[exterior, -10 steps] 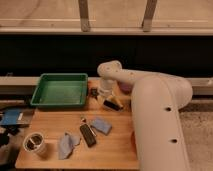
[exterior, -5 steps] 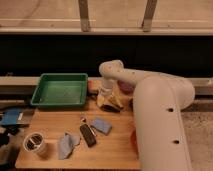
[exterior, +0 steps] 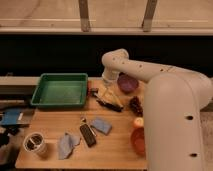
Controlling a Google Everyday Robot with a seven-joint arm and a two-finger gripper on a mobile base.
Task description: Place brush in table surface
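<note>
Wooden table (exterior: 115,150) fronts a dark wall, green tray (exterior: 60,90) far left and purple bowl (exterior: 127,82) far right. Gripper (exterior: 106,93) hangs low between tray and bowl; grip state can't tell. Brush (exterior: 108,104) lies on the wood just near of it, beside a pale yellow item (exterior: 113,96).

Gripper (exterior: 106,90) above brush (exterior: 109,104), right of tray (exterior: 60,90).
</note>
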